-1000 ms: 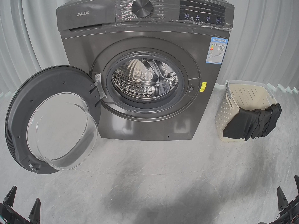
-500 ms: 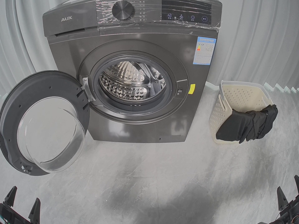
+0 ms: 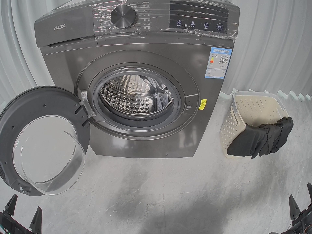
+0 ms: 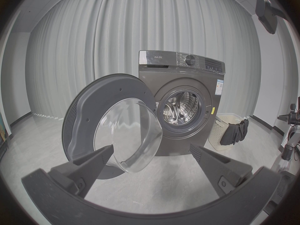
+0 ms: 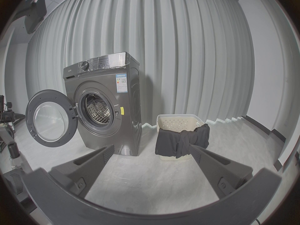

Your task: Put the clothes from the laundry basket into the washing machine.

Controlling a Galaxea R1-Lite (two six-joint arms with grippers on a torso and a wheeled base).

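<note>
You have the black clothes [image 3: 260, 138] draped over the front rim of the cream laundry basket [image 3: 256, 104], at the right of the head view, part inside and part hanging down its outer wall. The basket stands on the floor [image 3: 162, 186] just beside the washing machine's [image 3: 136, 49] right front corner, with a narrow gap between them. The machine's round door [image 3: 42, 140] is swung fully out to the left of the frame, leaving the steel drum [image 3: 136, 96] open to you. A wide stretch of bare floor lies between the machine's front and the bottom edge of the frame. The door's rim takes up the lower left.

Compared with half a second ago, the whole head picture has shifted. The machine, door and basket all sit lower and look a little larger, so your camera moved and the things did not.

Your left gripper [image 3: 26, 202] sits low in the bottom left corner and your right gripper [image 3: 300, 192] in the bottom right corner. Both have their fingers apart and are well apart from the basket.
</note>
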